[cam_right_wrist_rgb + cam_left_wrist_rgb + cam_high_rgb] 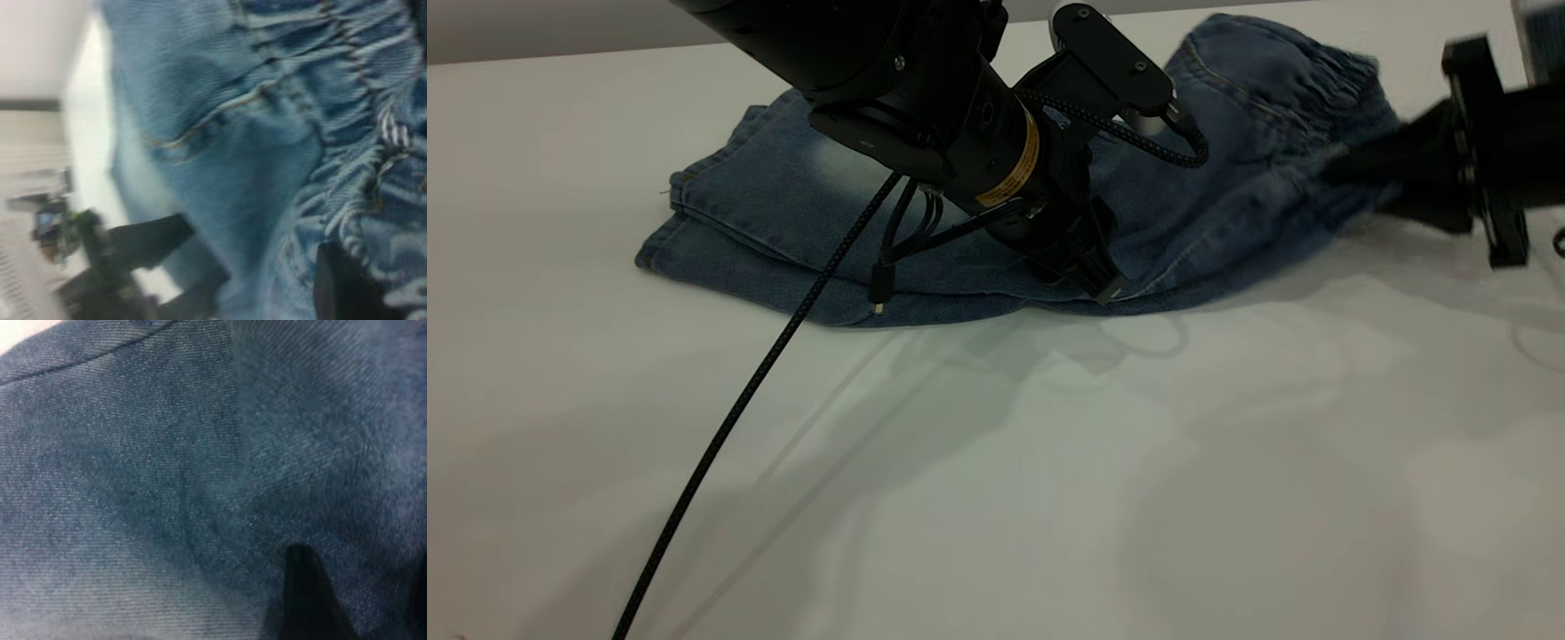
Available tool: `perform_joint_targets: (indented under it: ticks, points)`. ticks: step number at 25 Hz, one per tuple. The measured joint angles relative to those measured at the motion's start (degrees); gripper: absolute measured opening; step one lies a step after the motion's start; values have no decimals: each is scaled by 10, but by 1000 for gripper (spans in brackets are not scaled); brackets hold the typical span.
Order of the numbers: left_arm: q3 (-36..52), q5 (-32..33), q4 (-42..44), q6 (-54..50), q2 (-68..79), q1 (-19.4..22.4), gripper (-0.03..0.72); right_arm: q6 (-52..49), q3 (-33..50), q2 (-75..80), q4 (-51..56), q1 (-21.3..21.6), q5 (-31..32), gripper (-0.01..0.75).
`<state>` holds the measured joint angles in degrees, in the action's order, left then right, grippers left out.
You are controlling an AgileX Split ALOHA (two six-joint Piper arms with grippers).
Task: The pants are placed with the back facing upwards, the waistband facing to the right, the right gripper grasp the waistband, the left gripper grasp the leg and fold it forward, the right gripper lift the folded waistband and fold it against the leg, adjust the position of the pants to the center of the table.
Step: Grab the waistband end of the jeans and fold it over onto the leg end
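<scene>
The blue denim pants (800, 204) lie folded lengthwise on the white table (996, 498), the legs stacked one over the other at the left end (720, 222). My left gripper (1103, 283) presses down on the near folded edge at mid-length. Seen from its wrist, its fingers stand apart, open (360, 590), over flat denim (167, 487). At the right, my right gripper (1347, 164) is shut on the ruched waistband (1316, 71), which is raised off the table. The right wrist view shows one dark finger (337, 287) against the gathered waistband (360, 133).
A braided black cable (738, 400) runs from the left arm down across the near-left table. The left arm's body (925, 80) hangs over the pants' middle and shows dark in the right wrist view (140, 250). Bare tabletop stretches in front of the pants.
</scene>
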<state>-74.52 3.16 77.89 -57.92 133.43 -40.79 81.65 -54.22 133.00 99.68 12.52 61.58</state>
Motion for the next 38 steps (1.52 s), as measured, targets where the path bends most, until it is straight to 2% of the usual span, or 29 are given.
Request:
perform_joint_targets:
  ticks: [5,10,15,23,32,35,38]
  points:
    - [0,-18,0,0,0,1,351,0,-5,-2,2,0,80,90]
    - [-4,-67,-2,0,5,-7,351,-22,-5,-21,0,0,81,90]
    - [-55,-78,-4,-51,29,-30,351,-42,-5,-63,-6,0,82,90]
    - [-143,-83,2,-114,48,-54,350,-91,-5,-166,-97,0,82,90]
    - [-141,71,-3,-103,-14,-50,350,-91,-5,-182,-90,0,86,90]
    - [-132,147,-18,-60,-30,-49,349,-91,-5,-182,-86,0,86,90]
    - [-127,212,-71,14,-29,-35,324,-94,-5,-182,-78,0,86,90]
